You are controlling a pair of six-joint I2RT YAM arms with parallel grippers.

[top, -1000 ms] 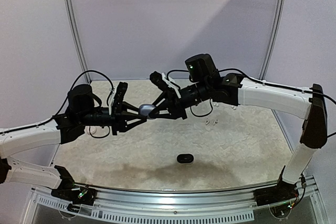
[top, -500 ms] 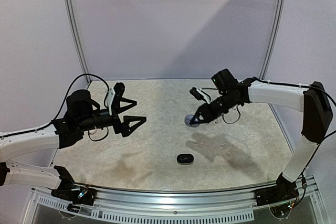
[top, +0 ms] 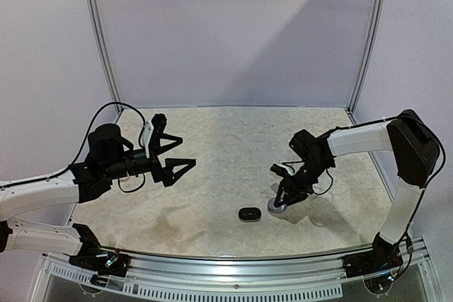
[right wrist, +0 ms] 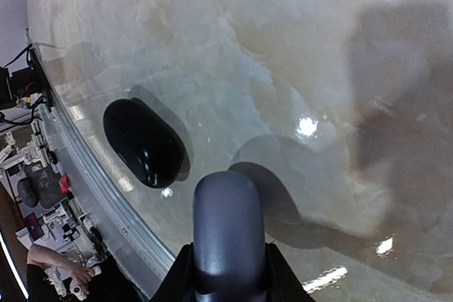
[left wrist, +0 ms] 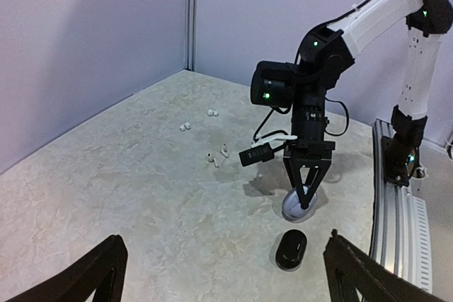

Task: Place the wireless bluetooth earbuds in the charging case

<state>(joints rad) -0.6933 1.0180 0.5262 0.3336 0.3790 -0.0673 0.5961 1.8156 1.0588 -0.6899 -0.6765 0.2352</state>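
A silvery-grey charging case [top: 275, 206], lid closed, is held low over the table by my right gripper [top: 280, 201], which is shut on it. The same case [left wrist: 297, 204] hangs in the right gripper [left wrist: 306, 201] just to the right of a closed black case [left wrist: 290, 250]. In the right wrist view the grey case [right wrist: 228, 221] stands between my fingers [right wrist: 177, 277], with the black case [right wrist: 145, 143] to its left. Several white earbuds [left wrist: 216, 155] lie scattered further back on the table. My left gripper [top: 186, 151] hangs open and empty at the left, its fingers [left wrist: 99, 274] wide apart.
The black case [top: 249, 213] lies near the table's front edge, where a metal rail [top: 233, 259] runs. Pale walls close off the back and sides. More white earbuds [left wrist: 185, 126] sit near the far corner.
The left gripper let go of the grey case and opened wide, moving only a little. The right arm carried the case from mid-air at the centre down beside the black case.
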